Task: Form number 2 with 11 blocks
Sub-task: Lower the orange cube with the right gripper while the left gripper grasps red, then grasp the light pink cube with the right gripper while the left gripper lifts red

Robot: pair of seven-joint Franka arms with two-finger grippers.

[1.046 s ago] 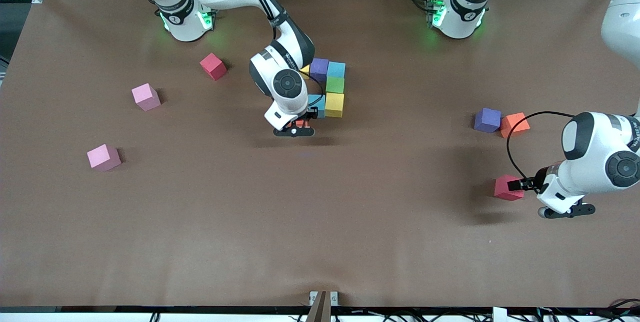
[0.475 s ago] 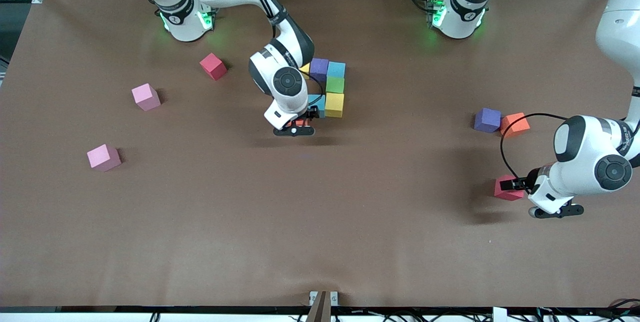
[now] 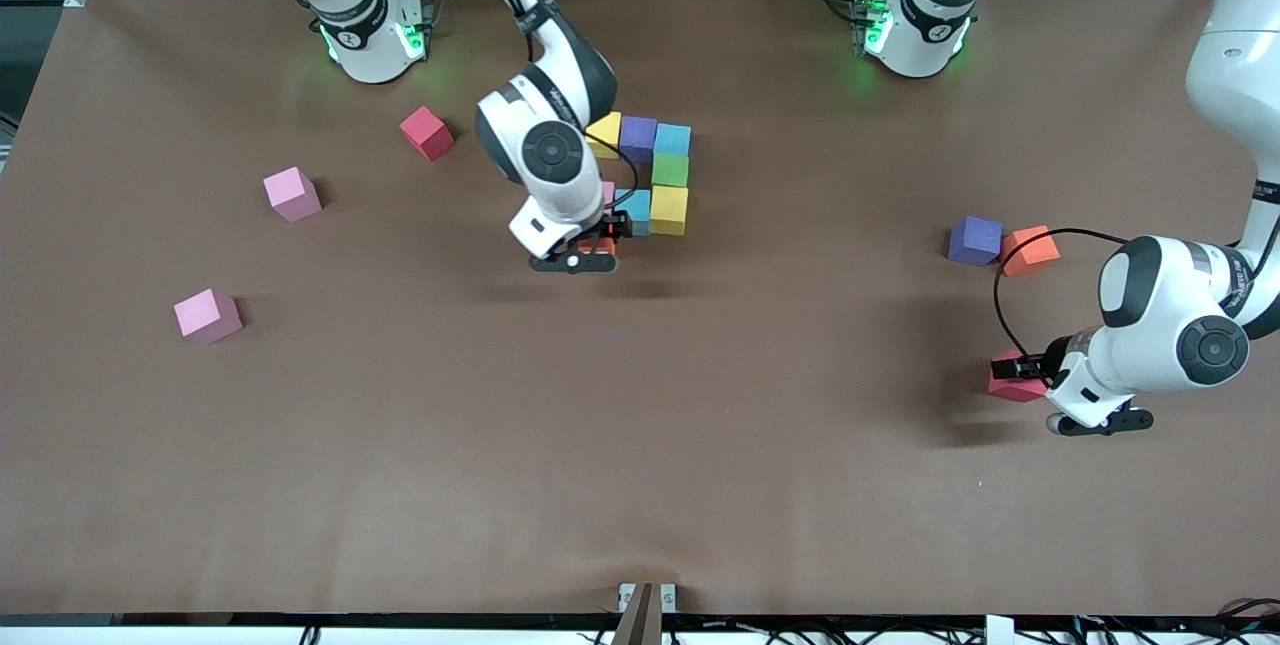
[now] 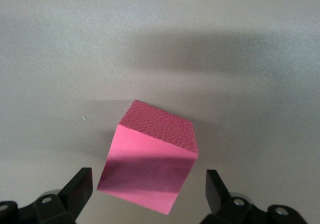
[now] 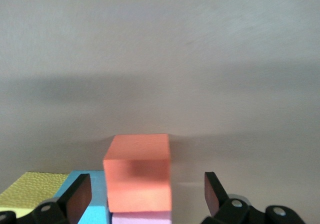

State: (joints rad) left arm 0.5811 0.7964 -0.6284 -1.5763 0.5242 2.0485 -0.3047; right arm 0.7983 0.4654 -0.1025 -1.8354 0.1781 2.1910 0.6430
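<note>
Brown tabletop (image 3: pixel 640 445): we count eight blocks in the number 2 (image 3: pixel 655 170) and six loose ones. Right gripper (image 3: pixel 597 245), fingers spread, sits over its orange block (image 5: pixel 137 171); left gripper (image 3: pixel 1022 372) straddles a red block (image 4: pixel 150 159), fingers spread.

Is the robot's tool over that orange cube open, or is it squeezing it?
Open. In the right wrist view the right tool has both fingers standing clear of the orange cube.

Brown table (image 3: pixel 640 485); clustered blocks (image 3: pixel 660 175) mid-table; loose pink (image 3: pixel 208 315), red (image 3: pixel 426 132), purple (image 3: pixel 975 240) cubes scattered.
</note>
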